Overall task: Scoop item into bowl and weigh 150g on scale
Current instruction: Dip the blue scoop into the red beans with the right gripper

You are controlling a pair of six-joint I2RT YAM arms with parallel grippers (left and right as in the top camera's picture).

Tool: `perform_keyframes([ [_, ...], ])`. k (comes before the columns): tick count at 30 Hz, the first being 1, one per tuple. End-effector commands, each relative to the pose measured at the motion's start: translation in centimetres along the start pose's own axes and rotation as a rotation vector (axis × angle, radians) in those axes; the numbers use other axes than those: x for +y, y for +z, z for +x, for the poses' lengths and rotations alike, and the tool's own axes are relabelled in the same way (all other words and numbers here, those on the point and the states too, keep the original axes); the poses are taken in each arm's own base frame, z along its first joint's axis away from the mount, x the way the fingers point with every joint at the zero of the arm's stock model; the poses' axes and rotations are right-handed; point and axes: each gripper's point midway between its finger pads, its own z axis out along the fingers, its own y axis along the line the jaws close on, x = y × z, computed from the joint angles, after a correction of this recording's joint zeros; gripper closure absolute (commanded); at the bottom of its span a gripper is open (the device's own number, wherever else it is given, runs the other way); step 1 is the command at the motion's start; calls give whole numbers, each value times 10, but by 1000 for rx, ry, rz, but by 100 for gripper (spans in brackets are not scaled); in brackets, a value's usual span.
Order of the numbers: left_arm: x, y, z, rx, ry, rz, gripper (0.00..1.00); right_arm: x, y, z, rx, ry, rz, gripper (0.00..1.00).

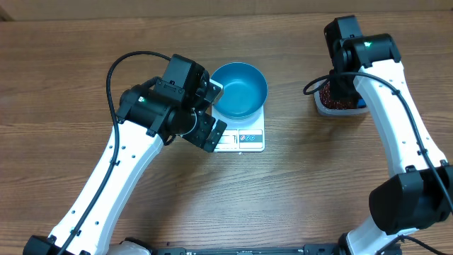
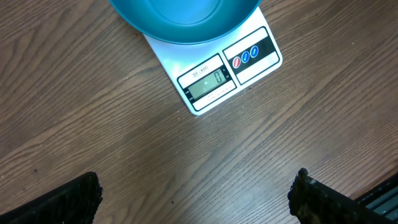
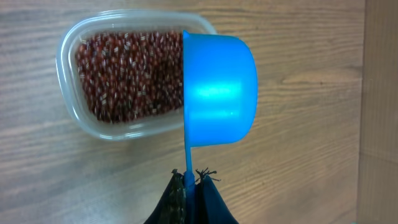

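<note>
The blue bowl stands on the white scale, with nothing inside it in the overhead view. The scale's display shows a zero. My left gripper hovers open at the scale's left side, nothing between its fingers. Dark red-brown beans fill a clear tub at the right. My right gripper is shut on the thin handle of a small blue scoop, which is turned on its side over the tub's right end. The scoop's inside is hidden.
The tub sits about a hand's width to the right of the scale on the wooden table. The left arm's black cable arcs above the table at the left. A table seam runs down the right wrist view's right side.
</note>
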Motion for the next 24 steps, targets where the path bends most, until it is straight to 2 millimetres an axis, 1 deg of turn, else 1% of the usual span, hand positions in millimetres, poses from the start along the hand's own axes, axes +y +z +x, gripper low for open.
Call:
perform_keyframes([
  [1,-1,1,-2,-2,4,-5,0,-4,-4,-12,-46,17,25,96],
  [5,-1,1,-2,-2,4,-5,0,-2,2,-15,-44,15,35,96],
  [10,-1,1,-2,-2,4,-5,0,-1,15,-15,-16,-5,78,96],
  [15,-1,1,-2,-2,4,-5,0,0,20,-16,-9,-15,94,96],
  [21,-1,1,-2,-2,4,-5,0,8,36,-13,37,-43,102,96],
  [24,-1,1,-2,-2,4,-5,0,11,39,-12,46,-48,100,96],
])
